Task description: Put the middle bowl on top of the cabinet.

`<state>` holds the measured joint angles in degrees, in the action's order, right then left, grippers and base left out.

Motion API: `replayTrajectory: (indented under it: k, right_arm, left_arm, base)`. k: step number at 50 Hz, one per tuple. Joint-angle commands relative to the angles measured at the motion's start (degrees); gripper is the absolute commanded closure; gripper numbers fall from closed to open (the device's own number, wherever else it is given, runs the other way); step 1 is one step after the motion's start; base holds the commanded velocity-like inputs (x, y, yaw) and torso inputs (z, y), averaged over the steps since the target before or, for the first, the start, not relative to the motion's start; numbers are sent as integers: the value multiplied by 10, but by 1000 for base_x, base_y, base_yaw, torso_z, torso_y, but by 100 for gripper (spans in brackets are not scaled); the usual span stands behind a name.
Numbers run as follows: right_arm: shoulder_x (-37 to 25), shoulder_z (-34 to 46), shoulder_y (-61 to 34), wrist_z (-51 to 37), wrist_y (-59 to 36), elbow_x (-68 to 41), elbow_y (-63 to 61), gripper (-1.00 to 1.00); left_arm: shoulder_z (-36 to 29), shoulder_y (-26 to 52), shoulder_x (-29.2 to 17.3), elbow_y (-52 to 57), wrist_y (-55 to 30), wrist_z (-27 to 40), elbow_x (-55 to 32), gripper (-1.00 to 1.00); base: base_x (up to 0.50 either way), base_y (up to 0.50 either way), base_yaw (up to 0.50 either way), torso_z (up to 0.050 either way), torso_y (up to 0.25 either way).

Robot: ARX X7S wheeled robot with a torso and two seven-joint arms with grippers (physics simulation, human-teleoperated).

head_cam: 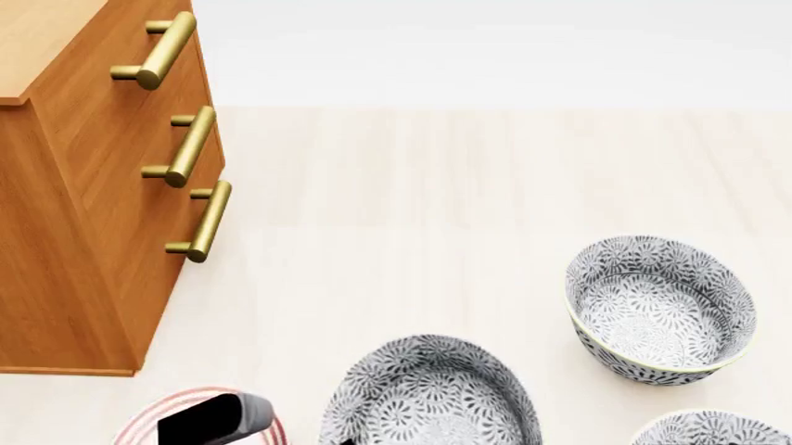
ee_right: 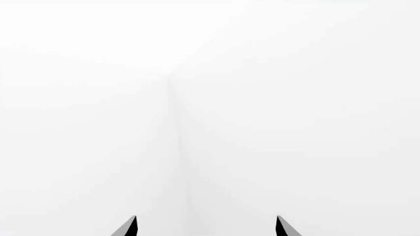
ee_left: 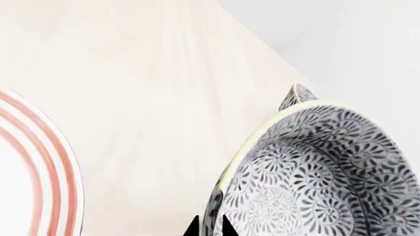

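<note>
The middle bowl (ee_left: 321, 182), deep with a grey-and-white floral pattern and a thin pale rim, fills the near side of the left wrist view. My left gripper (ee_left: 210, 228) is shut on its rim, one fingertip outside the wall and one inside. In the head view this bowl (head_cam: 433, 394) sits at the bottom centre, and my left arm (head_cam: 217, 419) shows as a dark link to its left. The cabinet (head_cam: 87, 232), orange-brown with three brass handles, stands at the far left, and its lighter top (head_cam: 44, 37) is at the corner. My right gripper (ee_right: 206, 227) is open and faces only white background.
A second look-alike bowl (head_cam: 659, 306) stands to the right, and a third (head_cam: 711, 428) shows at the bottom right edge. A white plate with red rings (head_cam: 143, 419) lies under my left arm, also in the left wrist view (ee_left: 33, 172). A pale wooden tabletop (head_cam: 433, 185) stretches ahead.
</note>
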<state>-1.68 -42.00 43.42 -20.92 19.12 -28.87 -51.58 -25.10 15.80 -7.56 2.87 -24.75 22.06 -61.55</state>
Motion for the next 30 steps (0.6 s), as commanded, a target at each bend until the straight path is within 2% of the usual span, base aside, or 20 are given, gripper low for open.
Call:
replayTrajectory:
  k: [1,11,30]
  right_arm:
    - [7,-13,7,16,4,15,-3,-100]
    - [6,-13,6,15,6,14,-2,-100]
    - [9,-12,9,14,12,13,-3,-100]
  left_arm:
    - [8,-20,6,22,24,-14,18,100]
    - [0,-21,0,33,31,-19,19,100]
    - [-14,-24,-12,60,36,-17,22,100]
  base:
    - [0,0,0,0,0]
    - [0,0,0,0,0]
    - [0,0,0,26,249]
